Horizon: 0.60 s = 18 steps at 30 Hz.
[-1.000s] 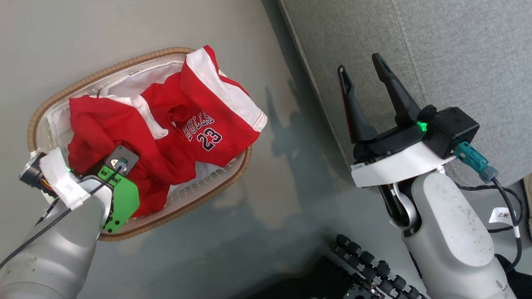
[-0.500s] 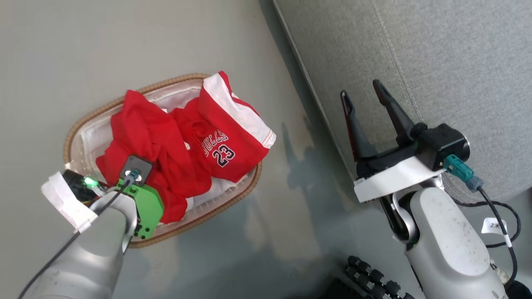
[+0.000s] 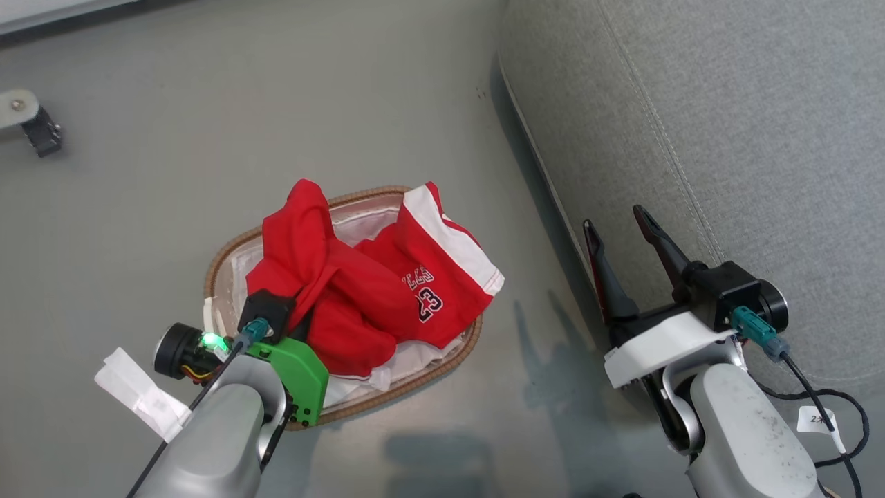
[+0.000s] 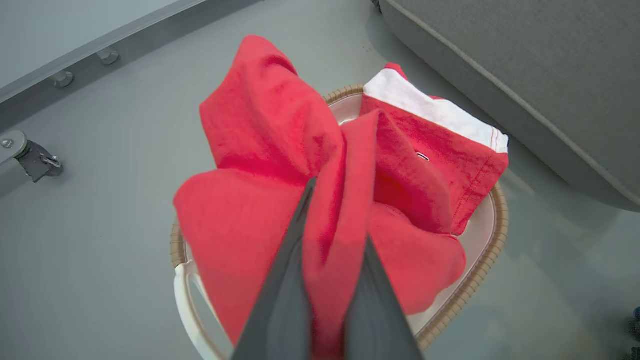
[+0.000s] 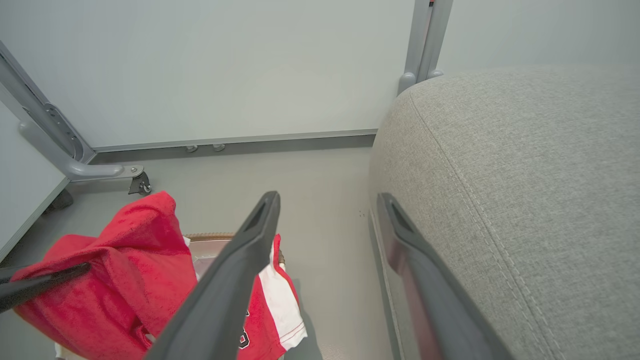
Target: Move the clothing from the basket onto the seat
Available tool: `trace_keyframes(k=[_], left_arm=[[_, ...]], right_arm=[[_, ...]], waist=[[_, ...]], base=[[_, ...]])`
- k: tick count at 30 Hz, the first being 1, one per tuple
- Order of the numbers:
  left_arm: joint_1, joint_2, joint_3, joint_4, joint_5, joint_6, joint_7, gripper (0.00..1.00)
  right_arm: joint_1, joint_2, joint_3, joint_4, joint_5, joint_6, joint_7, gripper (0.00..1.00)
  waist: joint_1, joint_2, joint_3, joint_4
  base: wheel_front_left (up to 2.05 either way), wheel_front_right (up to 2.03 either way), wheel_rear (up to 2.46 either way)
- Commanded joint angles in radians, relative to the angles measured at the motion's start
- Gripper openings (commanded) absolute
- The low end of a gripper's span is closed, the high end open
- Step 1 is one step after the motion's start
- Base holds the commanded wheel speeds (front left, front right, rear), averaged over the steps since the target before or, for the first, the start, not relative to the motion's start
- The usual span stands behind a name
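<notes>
The basket (image 3: 430,375) stands on the grey floor, left of the seat (image 3: 726,124). The clothing is two red garments. One plain red garment (image 4: 260,115) is bunched up and raised above the basket, with my left gripper (image 4: 338,215) shut on a fold of it. The other, printed "23" (image 3: 432,283), with white trim, lies in the basket and droops over its right rim. My right gripper (image 3: 612,218) hangs open at the seat's left edge, with nothing between its fingers (image 5: 250,250).
A white liner (image 3: 415,356) shows under the garments. A caster wheel (image 3: 41,135) of a metal frame sits on the floor at the far left. A wall and its base rail (image 5: 240,140) run behind the basket. Open floor lies between basket and seat.
The head camera has moved, shifting the whole picture. My left gripper has shut on the plain red garment and raised it out of the heap. The right gripper has stayed open.
</notes>
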State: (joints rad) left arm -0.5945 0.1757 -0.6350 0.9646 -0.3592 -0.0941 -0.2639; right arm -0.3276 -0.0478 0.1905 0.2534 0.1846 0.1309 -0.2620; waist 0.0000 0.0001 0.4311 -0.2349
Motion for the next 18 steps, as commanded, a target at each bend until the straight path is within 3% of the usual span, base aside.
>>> trace_keyframes(k=[1, 10, 18], left_arm=[[0.027, -0.003, 0.008, -0.022, 0.008, -0.004, -0.001, 0.0], [0.131, -0.046, 0.111, -0.21, 0.015, -0.017, -0.001, 0.0], [0.223, -0.069, 0.211, -0.356, 0.034, -0.027, -0.001, 0.0]], right_arm=[[0.023, -0.006, -0.007, 0.007, -0.004, 0.0, -0.004, 1.0], [0.098, -0.005, 0.004, 0.039, -0.031, 0.0, -0.004, 1.0], [0.149, -0.005, 0.017, 0.041, -0.045, 0.0, -0.004, 1.0]], waist=[[0.0, -0.0001, -0.09, 0.076], [0.0, -0.0001, -0.217, 0.163], [0.0, -0.0001, -0.295, 0.191]], base=[[0.0, 0.0, 0.0], [0.0, 0.0, 0.0], [0.0, 0.0, 0.0]])
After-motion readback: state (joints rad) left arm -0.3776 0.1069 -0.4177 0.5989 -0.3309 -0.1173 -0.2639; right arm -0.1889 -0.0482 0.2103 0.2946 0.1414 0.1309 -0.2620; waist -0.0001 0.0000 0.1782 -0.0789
